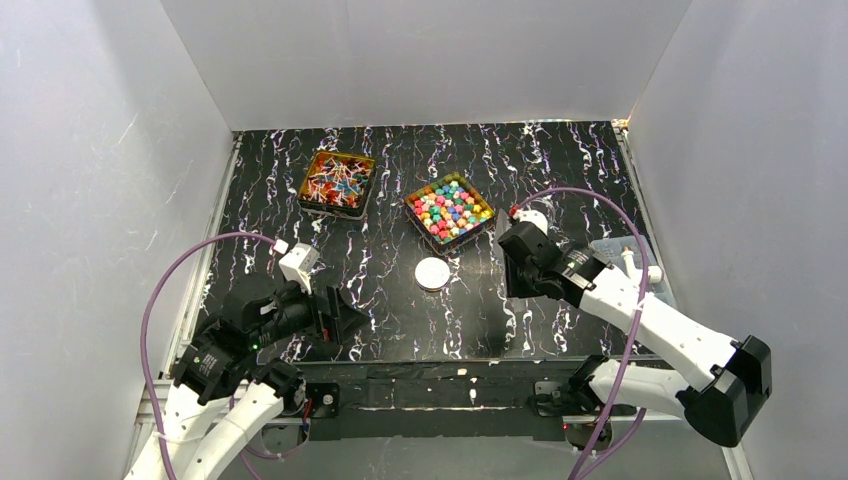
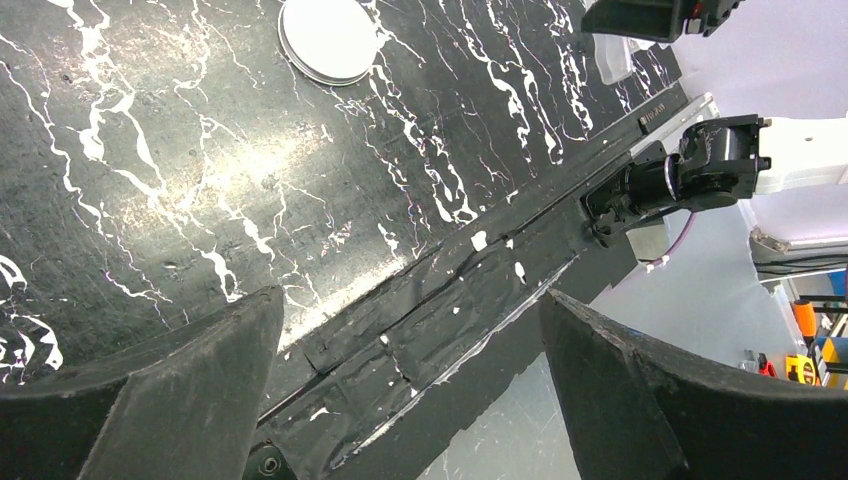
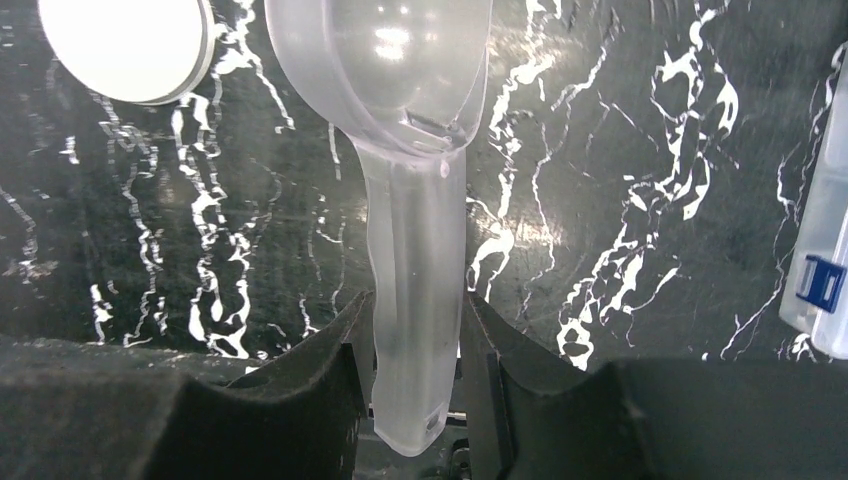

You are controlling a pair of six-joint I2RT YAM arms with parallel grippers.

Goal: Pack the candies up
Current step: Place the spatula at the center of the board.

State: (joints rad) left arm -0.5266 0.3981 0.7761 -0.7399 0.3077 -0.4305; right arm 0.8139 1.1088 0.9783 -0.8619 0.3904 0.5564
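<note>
Round pink, green, yellow and blue candies (image 1: 449, 208) fill a gold tin at mid-table. Red, blue and orange lollipops (image 1: 336, 182) fill a second gold tin to its left. My right gripper (image 3: 415, 312) is shut on the handle of a clear plastic scoop (image 3: 385, 60), whose bowl is empty and held above the table. In the top view the right gripper (image 1: 512, 264) sits just right of the round-candy tin. My left gripper (image 2: 410, 335) is open and empty, high over the table's near edge; in the top view it (image 1: 350, 318) is at the near left.
A white round lid (image 1: 432, 273) lies between the arms; it shows in the left wrist view (image 2: 328, 38) and the right wrist view (image 3: 125, 45). A clear plastic box (image 1: 628, 262) lies at the right edge (image 3: 825, 270). White walls enclose the table.
</note>
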